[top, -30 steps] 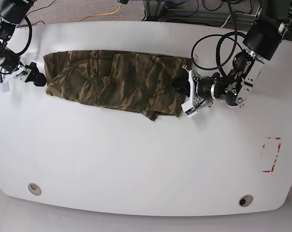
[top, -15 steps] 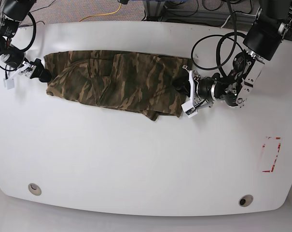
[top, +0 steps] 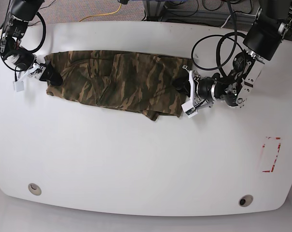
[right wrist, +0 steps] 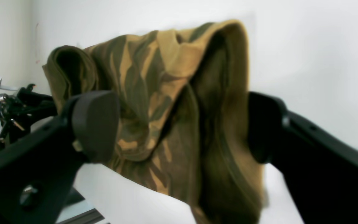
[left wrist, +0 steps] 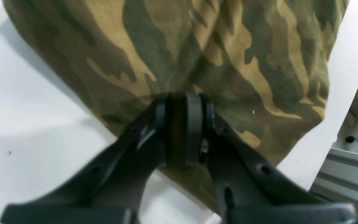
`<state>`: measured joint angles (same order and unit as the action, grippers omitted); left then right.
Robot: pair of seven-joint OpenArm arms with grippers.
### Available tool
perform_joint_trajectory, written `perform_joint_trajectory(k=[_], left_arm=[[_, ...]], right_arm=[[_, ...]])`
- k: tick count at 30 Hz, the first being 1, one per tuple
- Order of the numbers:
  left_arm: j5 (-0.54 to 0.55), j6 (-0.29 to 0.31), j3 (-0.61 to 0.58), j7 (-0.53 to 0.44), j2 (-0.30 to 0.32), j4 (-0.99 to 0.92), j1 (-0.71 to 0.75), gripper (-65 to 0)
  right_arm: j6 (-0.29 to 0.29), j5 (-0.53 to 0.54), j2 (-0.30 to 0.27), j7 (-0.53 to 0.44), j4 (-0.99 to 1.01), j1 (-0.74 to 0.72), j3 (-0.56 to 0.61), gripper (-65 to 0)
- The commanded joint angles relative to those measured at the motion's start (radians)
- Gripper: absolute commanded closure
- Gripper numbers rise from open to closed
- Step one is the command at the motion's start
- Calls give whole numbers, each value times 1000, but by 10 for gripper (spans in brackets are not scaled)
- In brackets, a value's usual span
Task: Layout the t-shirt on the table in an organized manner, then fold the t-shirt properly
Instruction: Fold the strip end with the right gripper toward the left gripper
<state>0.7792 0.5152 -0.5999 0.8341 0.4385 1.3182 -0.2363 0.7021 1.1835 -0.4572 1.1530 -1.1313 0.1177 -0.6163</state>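
The camouflage t-shirt (top: 117,82) lies rumpled in a long band across the far half of the white table (top: 136,164). At its right edge, my left gripper (top: 182,90) is shut on a pinch of the cloth. The left wrist view shows that gripper (left wrist: 178,104) with both fingers pressed together over a fold of the t-shirt (left wrist: 197,46). My right gripper (top: 50,76) sits at the shirt's left edge and is open. In the right wrist view that gripper (right wrist: 179,124) has its wide-set fingers on either side of a bunched edge of the t-shirt (right wrist: 166,102).
A red rectangular outline mark (top: 271,154) lies near the table's right edge. Two small round holes (top: 34,188) (top: 245,200) sit near the front edge. Cables and a metal frame (left wrist: 346,183) run behind the table's far edge.
My right gripper has moved rightward from beside the table's left edge onto the shirt's left edge, staying open. The left gripper and the cloth it holds have not moved.
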Motion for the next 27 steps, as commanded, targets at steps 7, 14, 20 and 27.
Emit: perform_joint_trajectory(k=[7,14,20,27], left_arm=[[-123,-37,-5,107,19,-13,5,-74],[-123,-37,-5,107,19,-13,5,-74],[-123,-37,-5,107,19,-13,5,-74],[-123,-37,-5,107,15,-13,5,-74]], right_arm=[[-4,-23,24,28,-6,-3,72,-599],[-4,-26,41,28,-6,-3,75,-585],[-4,-40,57,23,-3,-10,77,-414],[-4,-167,62,23,-6,-42,75,-67]])
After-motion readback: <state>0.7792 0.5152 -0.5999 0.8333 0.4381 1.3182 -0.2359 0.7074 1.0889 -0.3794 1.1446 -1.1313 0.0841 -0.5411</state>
